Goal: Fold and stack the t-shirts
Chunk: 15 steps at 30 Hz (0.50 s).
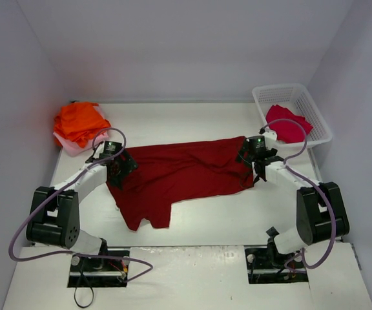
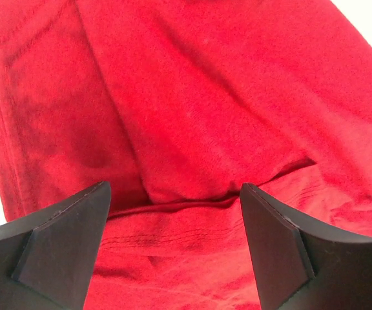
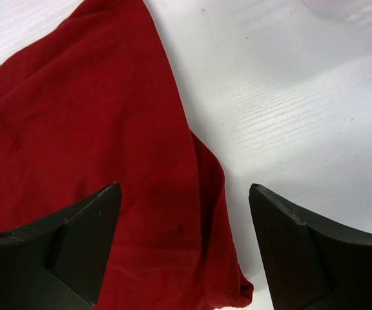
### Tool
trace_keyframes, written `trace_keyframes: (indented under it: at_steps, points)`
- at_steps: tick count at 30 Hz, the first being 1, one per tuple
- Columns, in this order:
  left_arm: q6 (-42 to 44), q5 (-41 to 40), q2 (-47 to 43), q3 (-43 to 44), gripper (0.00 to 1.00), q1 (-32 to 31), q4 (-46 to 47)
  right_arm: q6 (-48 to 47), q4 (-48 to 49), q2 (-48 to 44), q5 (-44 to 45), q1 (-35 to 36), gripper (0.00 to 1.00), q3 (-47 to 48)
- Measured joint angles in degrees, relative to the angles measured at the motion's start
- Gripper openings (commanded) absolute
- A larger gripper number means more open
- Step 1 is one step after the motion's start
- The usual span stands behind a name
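A large dark red t-shirt (image 1: 179, 174) lies spread across the middle of the table, partly folded, one sleeve trailing toward the near edge. My left gripper (image 1: 116, 169) hovers open over its left end; the cloth (image 2: 192, 129) fills the left wrist view, with a hem fold between the fingers (image 2: 63, 245). My right gripper (image 1: 256, 166) stands open over the shirt's right edge (image 3: 141, 194), with the cloth's corner and bare table between the fingers. Bright orange t-shirts (image 1: 79, 121) sit stacked on a pale pink one (image 1: 68, 146) at the back left. A crimson t-shirt (image 1: 287, 123) lies in the basket.
The white lattice basket (image 1: 315, 116) stands at the back right by the right wall. White walls close in the table on three sides. Purple cables loop from both arms near their bases at the front edge.
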Motion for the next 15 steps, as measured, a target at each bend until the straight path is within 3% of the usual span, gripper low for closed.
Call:
trace_keyframes:
  at_steps: [7, 15]
  points:
    - [-1.11, -0.02, 0.02, -1.92, 0.76, -0.66, 0.17, 0.0, 0.07, 0.0, -0.02, 0.02, 0.72, -0.24]
    - [-1.11, -0.66, 1.68, -1.55, 0.76, -1.31, 0.59, 0.2, 0.72, 0.02, -0.07, 0.04, 0.48, -0.24]
